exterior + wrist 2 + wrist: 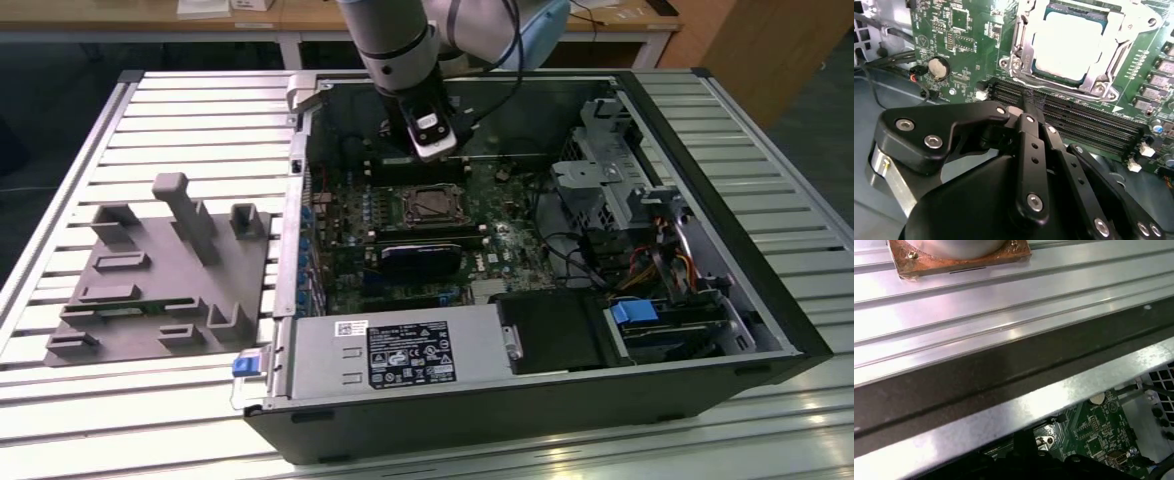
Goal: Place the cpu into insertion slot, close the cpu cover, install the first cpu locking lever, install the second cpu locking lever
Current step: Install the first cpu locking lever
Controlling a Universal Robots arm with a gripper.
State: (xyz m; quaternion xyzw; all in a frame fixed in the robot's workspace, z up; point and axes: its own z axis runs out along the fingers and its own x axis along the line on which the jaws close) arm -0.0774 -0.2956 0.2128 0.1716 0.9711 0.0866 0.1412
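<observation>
**Item: cpu [1066, 42], seated**
- Location: inside the insertion slot [430, 203], a little above the middle of the exterior view, on the green circuit board [954, 45] of an open computer case [534, 420]. The case lies on the slatted tabletop [187, 120].
- Appearance: flat, square, with a pale dull-silver top that is smooth and unmarked as far as can be seen. It appears to lie level in the socket.
- The cpu cover [1025, 45] is a thin bright metal frame. It appears to lie down around the chip, whose top shows through its window. Whether either locking lever is latched cannot be told.

**Item: gripper [1028, 102]**
- State: fingers drawn together, nothing between them.
- Position: in the exterior view it hangs above the board, toward the top of the frame from the socket [430, 150]. In the second wrist view its tip is over the long black memory slots [1074, 117], just beside the socket.

**Hazards (judged)**
- The narrow tip is close to the memory slots and small board parts, so a low or skewed approach could scrape them.
- Pressing on a cover not fully flat could load the chip unevenly and harm the socket contacts.
- A thin lever may slip off closed fingers and spring back.
</observation>
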